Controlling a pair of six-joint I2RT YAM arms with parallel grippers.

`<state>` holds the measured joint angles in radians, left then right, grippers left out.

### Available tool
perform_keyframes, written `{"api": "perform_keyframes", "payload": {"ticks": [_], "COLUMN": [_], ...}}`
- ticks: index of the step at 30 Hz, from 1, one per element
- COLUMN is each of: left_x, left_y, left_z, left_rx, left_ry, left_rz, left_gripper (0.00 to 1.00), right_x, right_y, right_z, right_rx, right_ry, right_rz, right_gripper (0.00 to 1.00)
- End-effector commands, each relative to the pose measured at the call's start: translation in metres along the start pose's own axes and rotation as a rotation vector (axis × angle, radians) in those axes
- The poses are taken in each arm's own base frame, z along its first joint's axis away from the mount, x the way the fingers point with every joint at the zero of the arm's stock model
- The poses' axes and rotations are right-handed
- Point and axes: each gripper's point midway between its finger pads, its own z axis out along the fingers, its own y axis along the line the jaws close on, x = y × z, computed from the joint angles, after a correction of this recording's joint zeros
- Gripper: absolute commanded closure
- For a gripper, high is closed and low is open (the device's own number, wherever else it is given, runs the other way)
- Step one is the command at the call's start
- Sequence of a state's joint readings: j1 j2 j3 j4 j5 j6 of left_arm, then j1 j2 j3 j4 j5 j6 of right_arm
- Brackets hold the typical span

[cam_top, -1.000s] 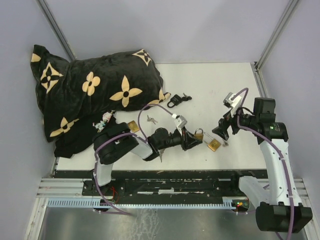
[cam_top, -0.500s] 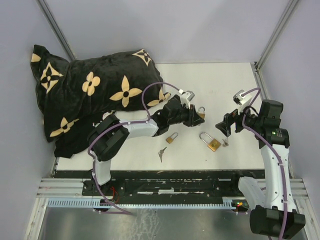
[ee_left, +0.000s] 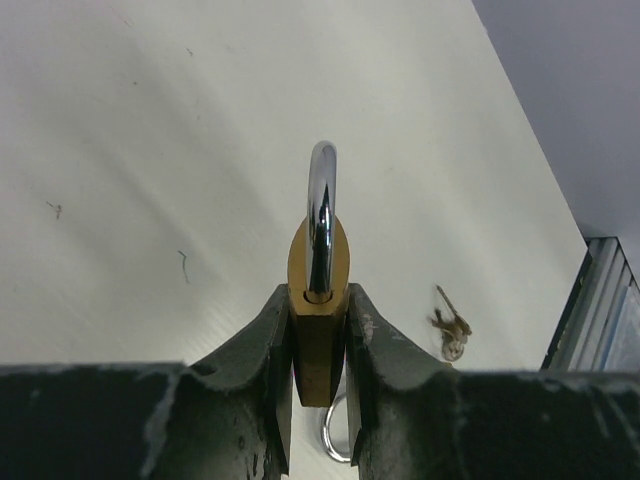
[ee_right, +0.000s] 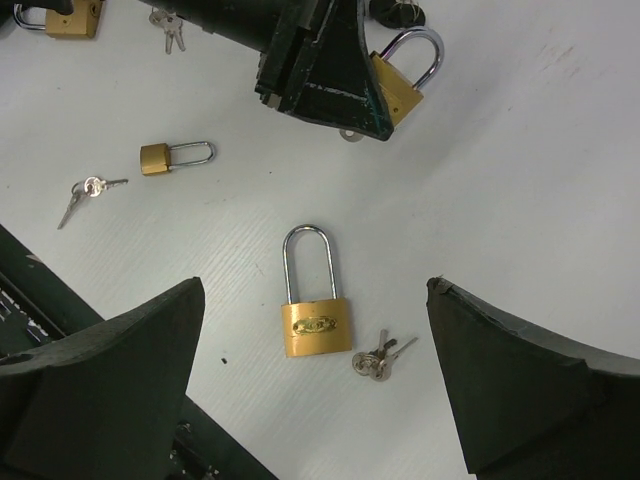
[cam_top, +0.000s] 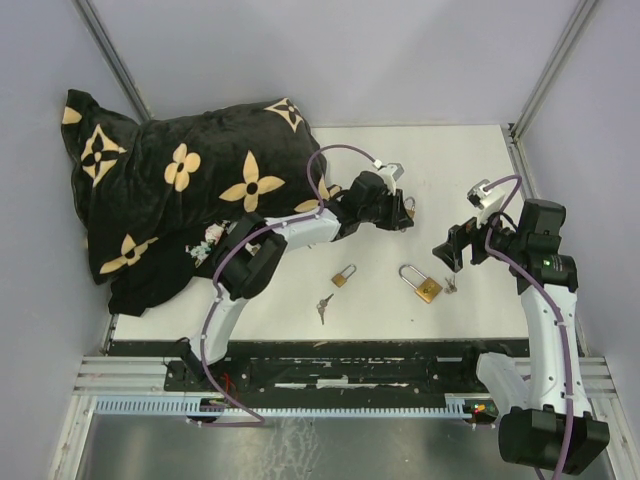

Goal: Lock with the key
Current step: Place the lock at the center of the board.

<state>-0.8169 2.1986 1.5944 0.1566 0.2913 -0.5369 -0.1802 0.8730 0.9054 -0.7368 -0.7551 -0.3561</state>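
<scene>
Left gripper (ee_left: 320, 335) of mine is clamped on the body of a brass padlock (ee_left: 320, 250), lifted over the table (ee_left: 150, 150). My right gripper (ee_right: 312, 295) is wide open and empty above a second padlock (ee_right: 316, 327), with the keys (ee_right: 378, 360) just beside it.

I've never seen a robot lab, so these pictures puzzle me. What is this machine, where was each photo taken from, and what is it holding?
Two robot arms stand at the edge of a white table. One picture looks down from above; the other two come from cameras on each wrist. The left gripper pinches a brass padlock with a steel shackle. The right gripper is open, near a larger brass padlock and a bunch of keys. A smaller brass padlock, another key bunch and a black flowered blanket lie nearby.
</scene>
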Motion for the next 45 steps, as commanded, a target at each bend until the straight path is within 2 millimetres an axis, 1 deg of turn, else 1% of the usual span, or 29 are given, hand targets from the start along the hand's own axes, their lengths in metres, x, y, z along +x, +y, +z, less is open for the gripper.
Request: {"api": "perform_keyframes", "payload": {"ticks": [1, 6, 7, 8, 20, 29, 31, 41, 44, 45], "left_x": [-0.04, -0.047, -0.045, -0.039, -0.03, -0.023, -0.021, -0.022, -0.021, -0.021], "left_y": [-0.013, -0.003, 0.0, 0.005, 0.018, 0.025, 0.027, 0.031, 0.032, 0.032], "left_z": [0.006, 0.021, 0.025, 0.03, 0.044, 0.047, 0.048, 0.048, 0.048, 0.047], "left_rx": [0.05, 0.039, 0.035, 0.03, 0.003, -0.009, -0.016, -0.037, -0.045, -0.047], "left_ry": [-0.063, -0.058, -0.046, -0.029, -0.005, 0.011, 0.013, 0.003, 0.005, 0.007], "left_rz": [0.049, 0.043, 0.038, 0.031, 0.03, 0.03, 0.033, 0.028, 0.027, 0.028], "left_gripper": [0.89, 0.87, 0.87, 0.87, 0.84, 0.81, 0.79, 0.75, 0.7, 0.67], "right_x": [-0.007, -0.005, -0.005, -0.005, -0.004, -0.003, -0.002, -0.002, -0.002, -0.002], "right_y": [-0.007, -0.008, -0.008, -0.008, -0.008, -0.008, -0.009, -0.009, -0.009, -0.009], "right_z": [-0.001, 0.0, -0.001, -0.002, -0.002, -0.001, 0.0, -0.002, -0.002, -0.003], "right_rx": [0.024, 0.029, 0.03, 0.033, 0.03, 0.026, 0.029, 0.035, 0.036, 0.036], "right_ry": [-0.023, -0.014, -0.016, -0.017, -0.013, -0.01, -0.005, -0.008, -0.009, -0.009], "right_rz": [-0.021, -0.019, -0.021, -0.022, -0.027, -0.023, -0.02, -0.027, -0.03, -0.031], "right_gripper": [0.0, 0.0, 0.0, 0.0, 0.0, 0.0, 0.0, 0.0, 0.0, 0.0]}}
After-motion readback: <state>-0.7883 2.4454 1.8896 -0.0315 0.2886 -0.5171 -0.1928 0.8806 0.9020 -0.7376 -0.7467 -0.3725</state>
